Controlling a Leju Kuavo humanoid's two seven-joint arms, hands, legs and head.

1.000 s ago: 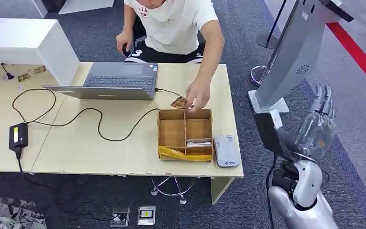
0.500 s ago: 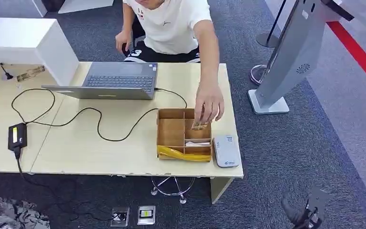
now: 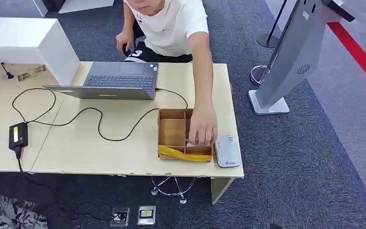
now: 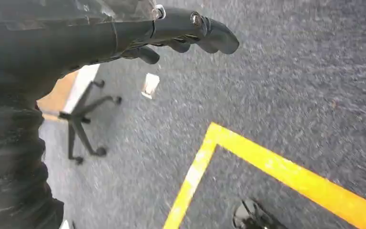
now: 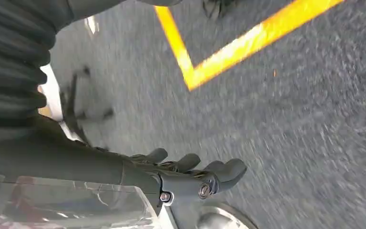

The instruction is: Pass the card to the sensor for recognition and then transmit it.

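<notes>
A person's hand [image 3: 203, 130] reached into the wooden divided box [image 3: 172, 132] beside the card reader [image 3: 227, 150]; any card was hidden beneath it. Left hand [image 4: 181, 33] and right hand [image 5: 190, 174] hung empty over carpet, fingers loosely extended.

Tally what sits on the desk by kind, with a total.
Laptop: 1
Power adapter: 1
Wooden compartment box: 1
Card reader: 1
Yellow item in the box: 1
White block: 1
Total: 6

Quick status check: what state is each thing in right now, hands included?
Grey laptop: open, cable plugged in.
Brown wooden divided box: open-topped, a person's hand reaching inside.
White card sensor: flat on the table beside the box, nothing on it.
Left hand: empty, over the carpet.
Right hand: empty, over the carpet.
</notes>
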